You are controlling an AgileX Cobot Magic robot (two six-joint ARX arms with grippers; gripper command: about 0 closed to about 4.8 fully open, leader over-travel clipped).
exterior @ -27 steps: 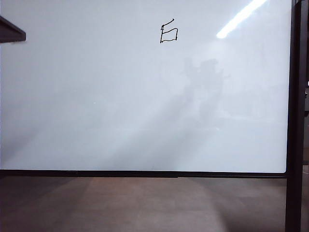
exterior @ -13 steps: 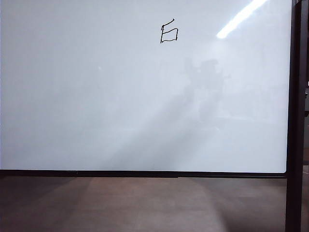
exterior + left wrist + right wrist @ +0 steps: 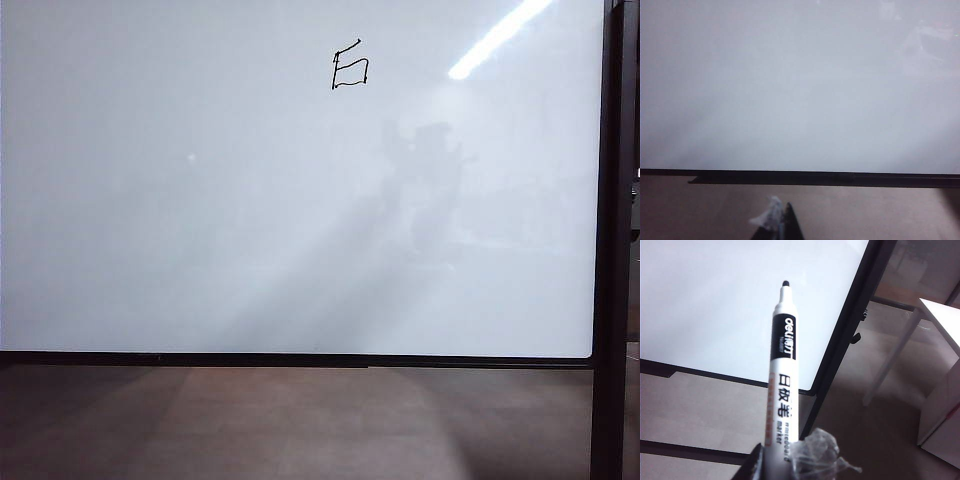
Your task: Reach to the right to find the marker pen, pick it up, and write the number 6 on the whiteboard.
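Note:
The whiteboard [image 3: 250, 220] fills the exterior view, and the number 6 [image 3: 350, 67] is drawn in thin black lines near its top middle. Neither gripper shows in that view. In the right wrist view my right gripper [image 3: 787, 461] is shut on the marker pen [image 3: 782, 375], a white barrel with a black band. Its dark tip [image 3: 785, 284] points toward the whiteboard [image 3: 715, 300] and stands off from it. In the left wrist view my left gripper [image 3: 782, 223] shows only its tips, pressed together with nothing between them, facing the lower edge of the whiteboard [image 3: 790, 90].
A black frame bar [image 3: 300, 358] runs under the board, and a black upright post [image 3: 606, 250] stands at its right edge. Brown floor [image 3: 300, 420] lies below. Beyond the post the right wrist view shows a white table [image 3: 940, 320] and a pale cabinet [image 3: 945, 410].
A dark part of the left arm at the exterior view's upper left edge has moved out of sight. The board and the drawn figure are unchanged.

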